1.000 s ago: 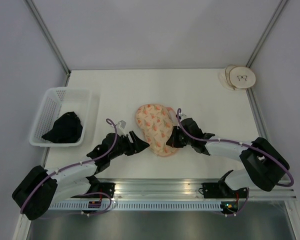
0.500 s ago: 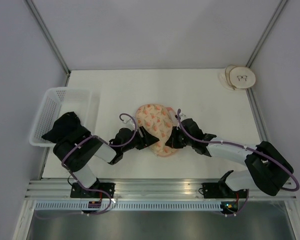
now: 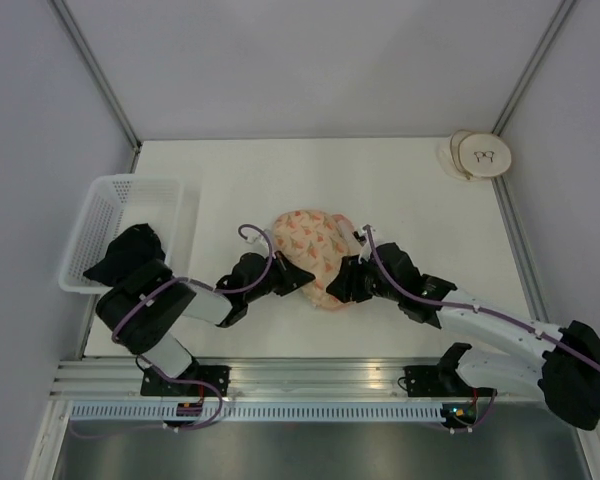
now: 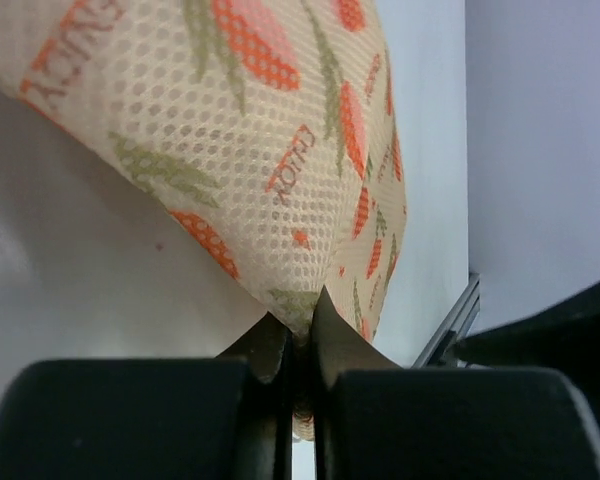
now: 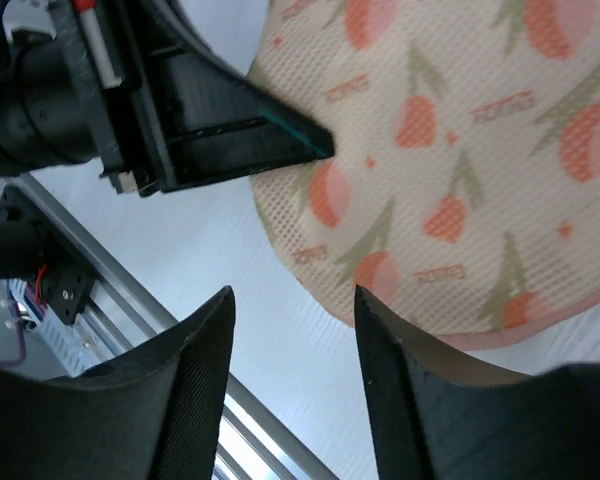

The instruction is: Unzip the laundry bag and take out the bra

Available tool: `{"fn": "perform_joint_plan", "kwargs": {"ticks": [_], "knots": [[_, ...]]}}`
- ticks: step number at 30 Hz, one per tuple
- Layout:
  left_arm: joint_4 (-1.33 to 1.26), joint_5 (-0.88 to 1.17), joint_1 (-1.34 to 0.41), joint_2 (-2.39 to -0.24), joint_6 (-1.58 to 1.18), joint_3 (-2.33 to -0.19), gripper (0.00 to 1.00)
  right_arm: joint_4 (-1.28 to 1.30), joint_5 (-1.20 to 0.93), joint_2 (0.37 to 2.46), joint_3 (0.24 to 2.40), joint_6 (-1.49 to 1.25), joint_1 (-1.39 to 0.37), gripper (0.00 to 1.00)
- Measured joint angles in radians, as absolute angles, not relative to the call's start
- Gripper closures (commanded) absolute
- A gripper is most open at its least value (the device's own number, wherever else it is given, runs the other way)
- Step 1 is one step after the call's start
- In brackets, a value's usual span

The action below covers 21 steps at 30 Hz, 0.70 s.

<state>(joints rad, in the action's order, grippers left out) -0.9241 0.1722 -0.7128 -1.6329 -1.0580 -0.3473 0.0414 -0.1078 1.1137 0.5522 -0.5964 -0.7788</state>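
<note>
Left wrist view shows the left gripper (image 4: 298,335) pinched on a fold of mesh at the edge of the laundry bag (image 4: 230,150), its 2 jaws almost meeting. The right gripper (image 5: 292,300) hangs over the bag's near rim, jaws parted and holding nothing. The bag lies mid-table (image 3: 410,180) between both arms.
</note>
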Motion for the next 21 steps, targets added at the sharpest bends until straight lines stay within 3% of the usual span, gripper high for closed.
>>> {"fn": "perform_joint_plan", "kwargs": {"ticks": [3, 9, 14, 21], "knots": [[-0.740, 0.075, -0.756, -1.510, -1.061, -0.402, 0.98, 0.090, -0.064, 1.016, 0.553, -0.587, -0.854, 0.33], [-0.416, -0.148, -0.833, -1.297, -1.155, -0.538, 0.98, 0.104, 0.108, 0.958, 0.513, -0.624, -1.052, 0.34], [-0.222, -0.253, -0.863, -1.268, -1.269, -0.611, 0.98, 0.056, 0.322, 0.991, 0.440, -0.667, -1.186, 0.36], [-0.062, -0.306, -0.879, -1.267, -1.388, -0.600, 0.98, -0.108, 0.528, 1.145, 0.432, -0.681, -1.237, 0.39]]}}
